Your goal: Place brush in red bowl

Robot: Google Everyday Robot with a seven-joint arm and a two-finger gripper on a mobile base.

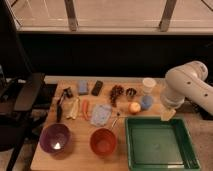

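The brush [60,107] is a long slim black utensil lying on the left part of the wooden table [45,160], just behind the purple bowl [55,138]. The red bowl [103,141] stands near the front edge, right of the purple bowl, and holds nothing. My white arm [187,86] comes in from the right. My gripper [167,114] hangs over the far right corner of the green tray [131,150], far to the right of the brush and the red bowl.
Behind the bowls lie a banana [74,109], a carrot [85,108], a clear bag [101,115], a small metal stick [116,120], a blue sponge [82,87], a black block [97,88], grapes [116,93], an orange fruit [134,107], a blue cup [146,102] and a white cup [148,85]. A black chair [22,95] stands left.
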